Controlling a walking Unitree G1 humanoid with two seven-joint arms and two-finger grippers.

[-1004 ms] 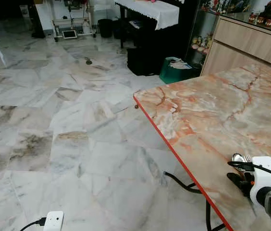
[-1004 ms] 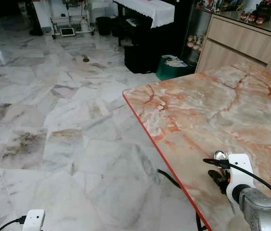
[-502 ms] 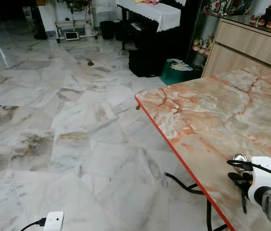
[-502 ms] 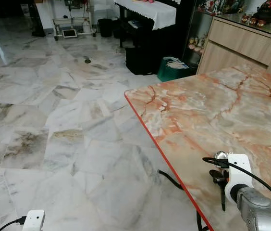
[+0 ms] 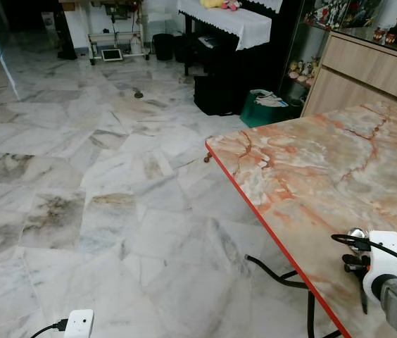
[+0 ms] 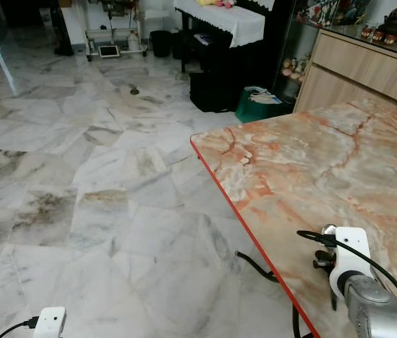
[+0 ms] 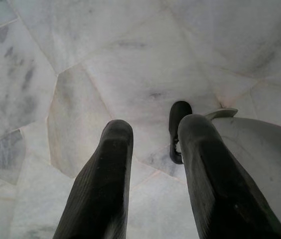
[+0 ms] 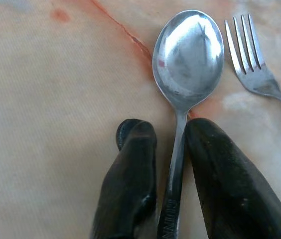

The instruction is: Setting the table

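Observation:
A silver spoon (image 8: pixel 188 55) lies bowl up on the orange marble table (image 5: pixel 311 169), near its red front edge. A fork (image 8: pixel 247 55) lies just beside it, tines pointing the same way. My right gripper (image 8: pixel 170 132) rests low over the spoon's handle, which runs between its two black fingers (image 8: pixel 133 169); they straddle it with a thin gap on one side, narrowly open. In the left eye view that gripper (image 5: pixel 357 262) sits at the table's near corner with the spoon bowl (image 5: pixel 355 233) peeking out ahead. My left gripper (image 7: pixel 153 129) hangs open over the floor, holding nothing.
Grey marble floor spreads to the left of the table. Black metal table legs show under the table edge and the white top of my left gripper shows with its cable. A wooden sideboard (image 5: pixel 367 70) and a green bag (image 5: pixel 265 105) stand beyond the table.
The whole picture has shifted down and right a little, so the camera moved. The right gripper stays over the spoon at the table's near corner.

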